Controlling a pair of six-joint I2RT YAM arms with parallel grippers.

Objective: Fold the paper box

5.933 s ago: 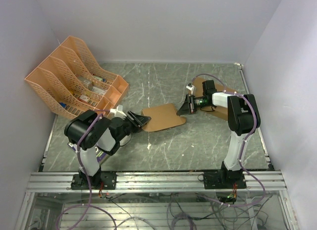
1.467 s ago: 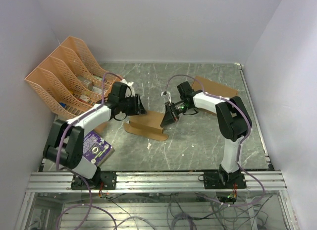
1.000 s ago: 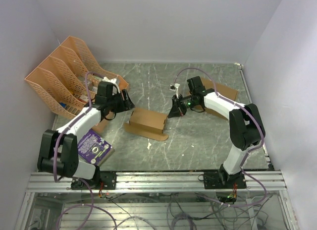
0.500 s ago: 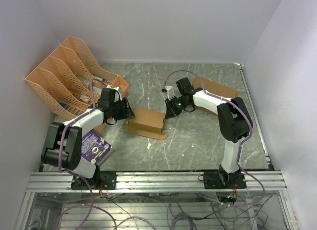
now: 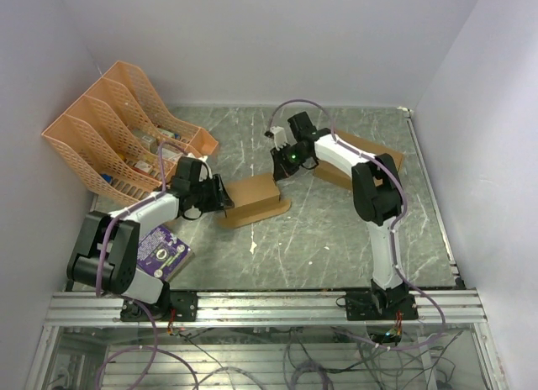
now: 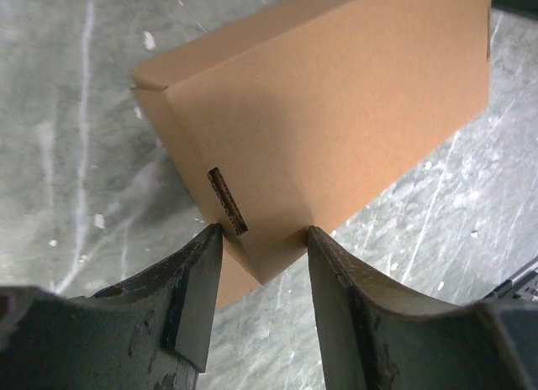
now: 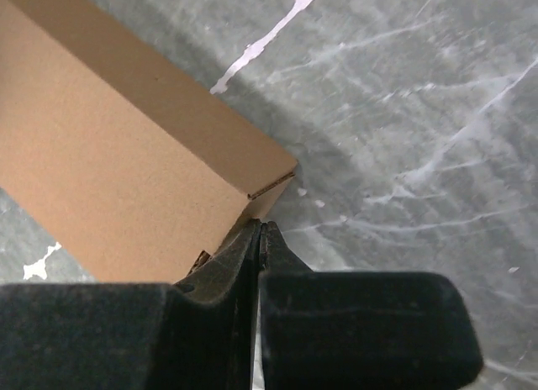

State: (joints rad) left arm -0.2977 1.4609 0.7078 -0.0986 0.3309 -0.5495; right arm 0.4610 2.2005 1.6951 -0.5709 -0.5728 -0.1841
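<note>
The paper box [image 5: 256, 198] is a narrow brown cardboard box lying on the grey table, with a flat flap showing under its near edge. My left gripper [image 5: 220, 197] is at its left end. In the left wrist view the box [image 6: 336, 113] pokes a slotted corner between the open jaws of the gripper [image 6: 259, 232], and both fingertips just meet its sides. My right gripper [image 5: 280, 166] is shut at the box's far right corner. In the right wrist view its closed tip [image 7: 261, 229] presses against the end of the box [image 7: 101, 180], beside a loose end flap.
An orange mesh file rack [image 5: 126, 129] stands at the back left. A purple packet [image 5: 160, 249] lies by the left arm's base. Another flat cardboard sheet [image 5: 370, 159] lies under the right arm at the back right. Walls close in both sides.
The box has swung round and slid slightly back and right. My left jaws have narrowed around its left corner. The shut right gripper has moved back and left to the box's far end.
</note>
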